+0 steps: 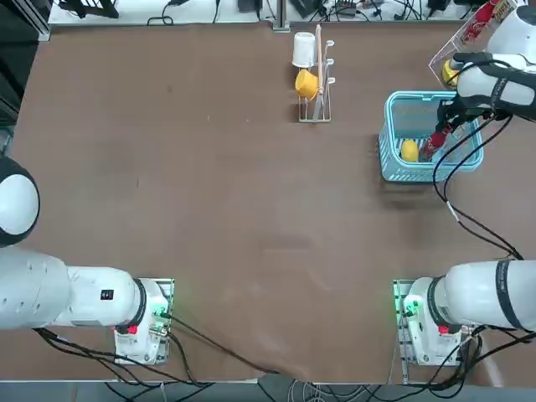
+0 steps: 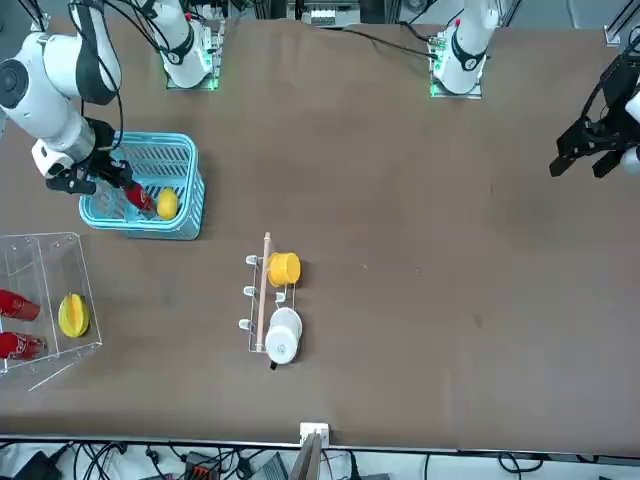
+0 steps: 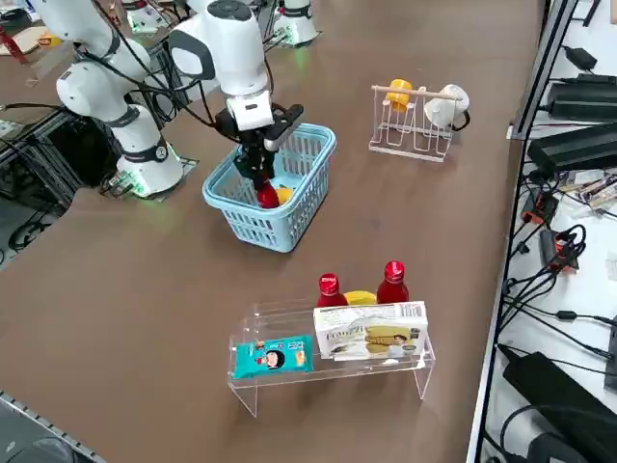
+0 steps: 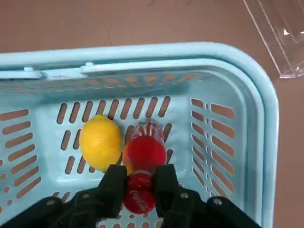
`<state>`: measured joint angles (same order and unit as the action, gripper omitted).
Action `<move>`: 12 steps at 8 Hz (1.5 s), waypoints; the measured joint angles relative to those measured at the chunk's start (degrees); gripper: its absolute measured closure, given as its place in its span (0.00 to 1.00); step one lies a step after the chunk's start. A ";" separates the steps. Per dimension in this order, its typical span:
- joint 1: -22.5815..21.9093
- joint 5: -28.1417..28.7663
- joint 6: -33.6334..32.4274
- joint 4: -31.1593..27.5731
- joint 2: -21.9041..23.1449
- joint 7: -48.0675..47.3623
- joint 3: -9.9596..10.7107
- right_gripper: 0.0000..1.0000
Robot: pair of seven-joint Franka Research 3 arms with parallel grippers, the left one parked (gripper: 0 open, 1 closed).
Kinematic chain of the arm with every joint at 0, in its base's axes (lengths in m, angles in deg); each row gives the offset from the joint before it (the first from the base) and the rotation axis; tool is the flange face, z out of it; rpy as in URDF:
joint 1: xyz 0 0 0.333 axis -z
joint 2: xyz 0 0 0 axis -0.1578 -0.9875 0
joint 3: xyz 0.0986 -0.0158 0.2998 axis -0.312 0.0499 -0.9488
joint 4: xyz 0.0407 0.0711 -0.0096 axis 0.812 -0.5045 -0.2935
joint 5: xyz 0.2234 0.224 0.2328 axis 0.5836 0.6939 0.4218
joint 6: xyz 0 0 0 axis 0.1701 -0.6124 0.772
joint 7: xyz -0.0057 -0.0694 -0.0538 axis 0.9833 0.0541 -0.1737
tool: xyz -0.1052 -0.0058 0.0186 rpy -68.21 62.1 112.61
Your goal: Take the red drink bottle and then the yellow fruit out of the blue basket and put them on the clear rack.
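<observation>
A brown surface [image 2: 400, 200] seen from across the robot, read from left to right. At the far left edge stands the clear rack [image 2: 45, 300], which carries two red bottles and a larger yellow fruit with a pointed tip [image 2: 71, 315]. Just beyond it, farther from the camera, sits the blue basket [image 2: 150, 187]. The right arm reaches down into the basket, and its tool [image 4: 138, 190] is clamped on the red drink bottle [image 4: 142, 161]: in the wrist view the two black fingers [image 4: 114, 187] press against both sides of the bottle's cap and neck, with the rest of the bottle reaching out past the fingertips. The bottle lies low inside the basket, close to its slotted base. The yellow fruit [image 4: 100, 142] rests on the basket floor right beside the bottle, touching or nearly touching it, just outside one finger. Farther right, near the middle of the surface, a thin peg stand [image 2: 265, 295] carries a yellow cup [image 2: 284, 268] and a white cup [image 2: 284, 335].
</observation>
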<state>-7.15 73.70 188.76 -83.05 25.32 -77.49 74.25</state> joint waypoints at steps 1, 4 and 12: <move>0.00 0.00 -0.10 0.34 0.00 0.02 -0.03 0.64; -0.01 -0.01 -11.15 8.21 0.51 0.00 -0.14 0.64; 0.47 -0.07 -39.13 39.97 1.29 0.61 1.47 0.64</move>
<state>-6.68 73.62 149.63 -43.09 26.61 -76.87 75.72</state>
